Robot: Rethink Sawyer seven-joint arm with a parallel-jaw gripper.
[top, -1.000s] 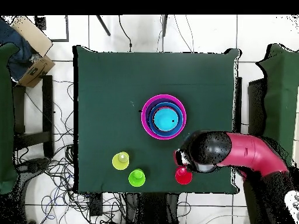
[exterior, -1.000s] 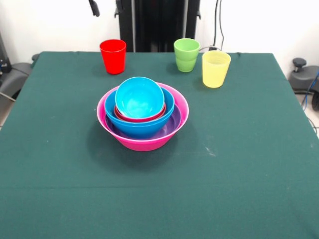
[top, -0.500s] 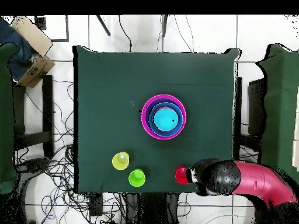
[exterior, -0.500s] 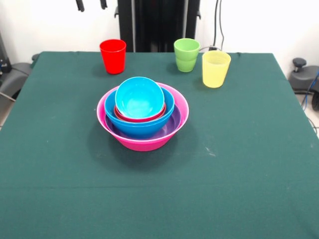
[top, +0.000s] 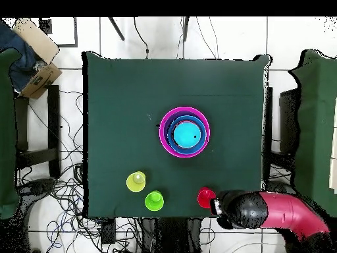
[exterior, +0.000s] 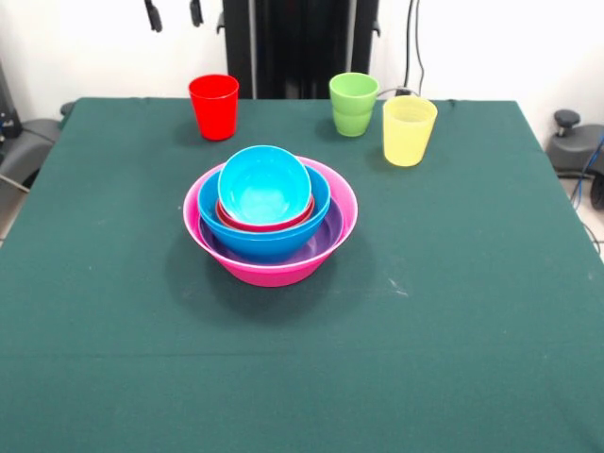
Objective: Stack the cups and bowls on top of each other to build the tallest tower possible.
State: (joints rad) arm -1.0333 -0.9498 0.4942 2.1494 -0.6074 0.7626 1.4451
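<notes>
Overhead: gripper (top: 216, 205) (arm too) farther back.

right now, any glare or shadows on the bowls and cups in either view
Front view: soft highlights on the cyan bowl and the pink bowl rim; a faint shadow spreads on the green cloth around the tower's base; the yellow cup lets light through. Overhead view: a small bright spot on the cyan bowl, no clear shadows.
</notes>
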